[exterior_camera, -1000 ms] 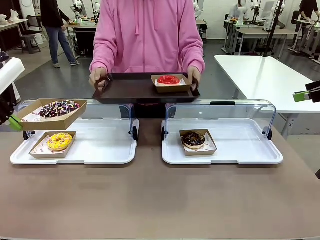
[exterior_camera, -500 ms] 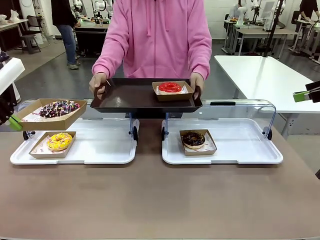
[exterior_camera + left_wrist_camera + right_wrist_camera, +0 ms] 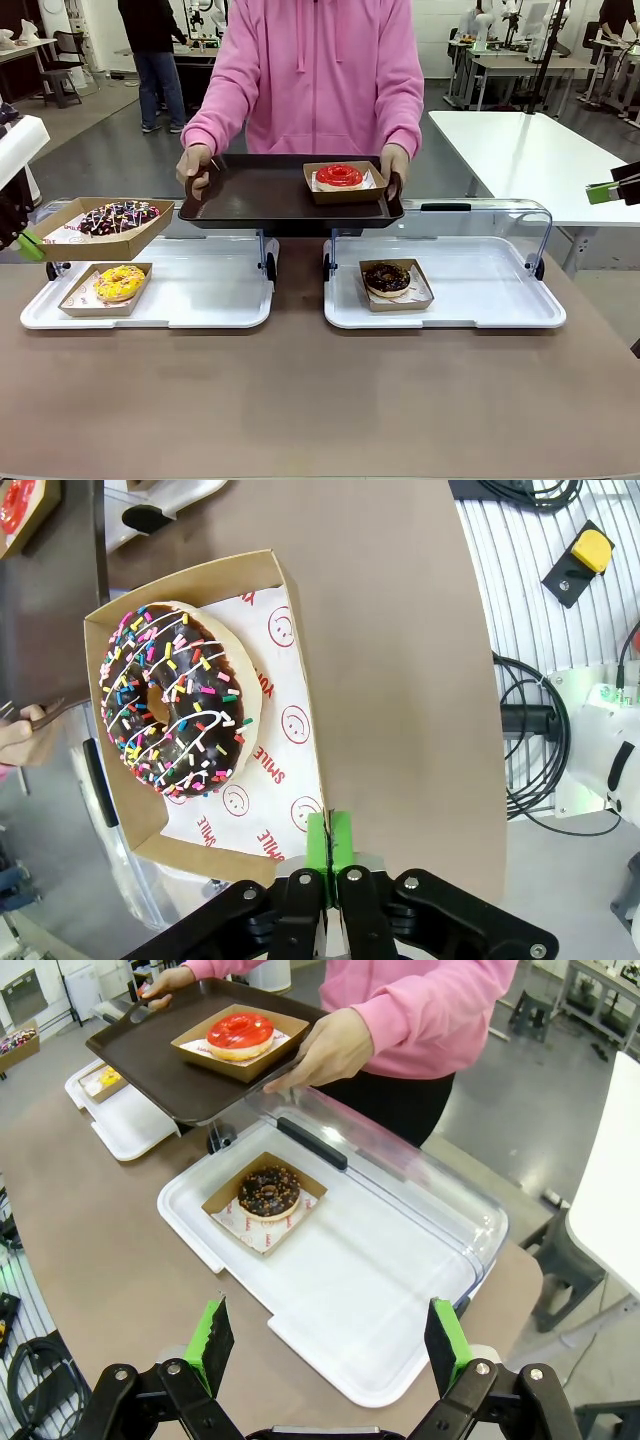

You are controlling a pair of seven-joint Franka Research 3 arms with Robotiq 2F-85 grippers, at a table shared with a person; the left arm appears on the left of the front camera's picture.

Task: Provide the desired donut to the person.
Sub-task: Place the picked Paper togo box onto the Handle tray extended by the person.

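1. Landmark: brown tray [image 3: 270, 190], held level by the person [image 3: 318, 70] in a pink hoodie, one hand on each end, at the far side of the counter [image 3: 300, 400]. On its right part sits a cardboard box [image 3: 344, 183] with a red-glazed donut [image 3: 339, 175].
2. Below the tray's right half: white display tray [image 3: 500, 300], clear lid folded back. One cardboard box holding a chocolate donut with crumbs [image 3: 387, 278].
3. Below the tray's left half: second white display tray [image 3: 200, 295], lid also back. One box with a yellow-iced donut [image 3: 120, 282].
4. Left of the brown tray, raised above the left display tray: open box [image 3: 105, 226] with paper liner, holding a chocolate donut with coloured sprinkles [image 3: 175, 700].
5. Left hand [image 3: 328, 842]: fingers together, clamped on the near edge of that raised box.
6. Right hand [image 3: 325, 1345]: fingers wide apart, holding nothing, above the counter near the right display tray, well apart from the brown tray.
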